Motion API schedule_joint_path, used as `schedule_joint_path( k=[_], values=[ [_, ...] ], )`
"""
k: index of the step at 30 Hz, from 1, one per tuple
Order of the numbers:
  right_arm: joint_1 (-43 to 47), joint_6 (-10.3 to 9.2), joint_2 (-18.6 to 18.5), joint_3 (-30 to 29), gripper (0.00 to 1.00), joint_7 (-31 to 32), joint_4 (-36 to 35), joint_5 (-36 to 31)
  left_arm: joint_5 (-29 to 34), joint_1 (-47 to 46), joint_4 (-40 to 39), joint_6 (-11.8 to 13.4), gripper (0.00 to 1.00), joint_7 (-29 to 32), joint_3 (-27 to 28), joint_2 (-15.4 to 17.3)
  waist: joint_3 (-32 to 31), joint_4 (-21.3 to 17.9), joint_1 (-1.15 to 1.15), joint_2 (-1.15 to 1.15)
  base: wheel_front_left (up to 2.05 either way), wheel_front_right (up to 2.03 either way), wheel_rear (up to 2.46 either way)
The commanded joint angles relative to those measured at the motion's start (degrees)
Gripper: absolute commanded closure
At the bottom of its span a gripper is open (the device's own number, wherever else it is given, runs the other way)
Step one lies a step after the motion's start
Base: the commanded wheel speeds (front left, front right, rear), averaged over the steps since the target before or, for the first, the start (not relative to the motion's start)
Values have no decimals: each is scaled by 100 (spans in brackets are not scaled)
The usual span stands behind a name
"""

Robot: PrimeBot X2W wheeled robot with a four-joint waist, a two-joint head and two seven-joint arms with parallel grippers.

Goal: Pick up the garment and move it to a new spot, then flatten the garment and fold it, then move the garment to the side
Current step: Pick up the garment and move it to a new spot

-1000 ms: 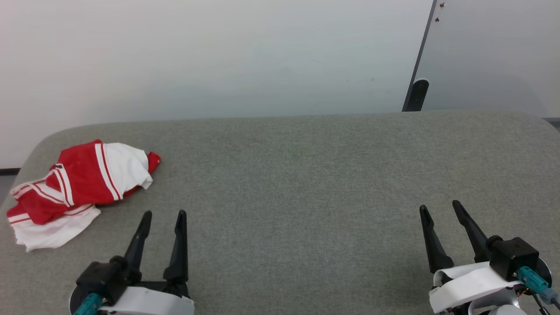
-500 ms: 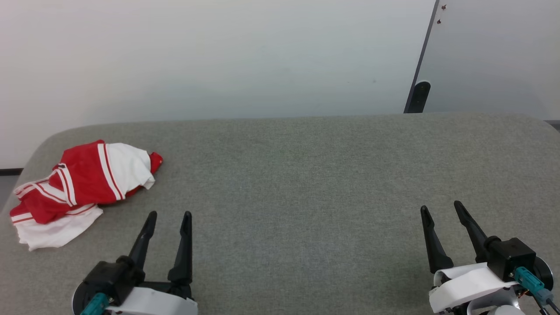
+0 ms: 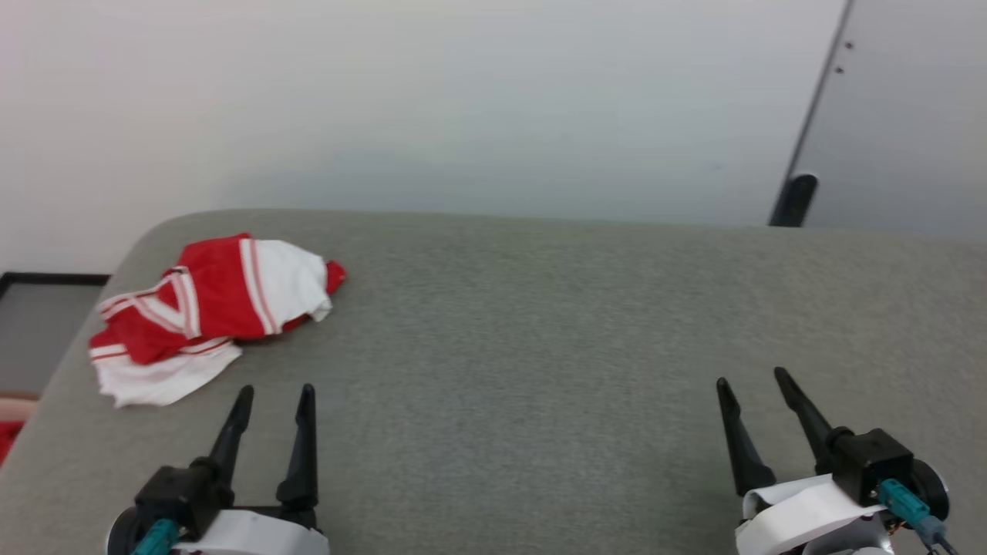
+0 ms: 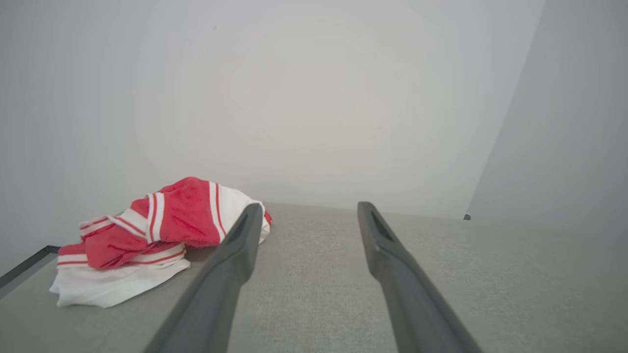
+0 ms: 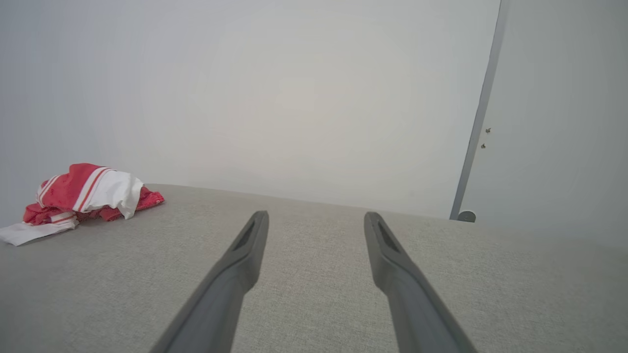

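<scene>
Garment [image 3: 216, 308], crumpled far left, is judged light, soft, limp; its raised red fold is advised for pinching. Left gripper [image 3: 276, 389] and right gripper [image 3: 750, 377] are released, empty.

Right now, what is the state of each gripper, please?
Left gripper: open, holding nothing, apart from the garment.
Right gripper: open, holding nothing.

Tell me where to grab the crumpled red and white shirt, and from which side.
Take the shirt at its raised red-and-white hump, probably from above with the open left gripper, which sits nearest. The white flap lies flat, so it is harder to pinch.
</scene>
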Motion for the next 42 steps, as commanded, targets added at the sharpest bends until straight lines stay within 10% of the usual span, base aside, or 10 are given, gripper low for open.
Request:
schedule_joint_path(
  k=[1,17,28,42],
  values=[
    [17,2,26,56,0,-30,32,36,21,25,23,3,0,2,62,-15,-106,287,0,0,0,0,0],
    [-204,2,147,583,0,-30,299,132,176,158,-2,133,0,2,646,20,-284,1390,0,0,0,0,0],
    [-331,2,153,721,0,-27,383,118,-167,-106,166,82,0,86,774,5,-148,1435,0,0,0,0,0],
    [-717,2,-296,651,0,313,-264,-2,-1570,-2372,678,-18,0,2388,658,1322,1163,897,0,0,0,0,0]
  ],
)
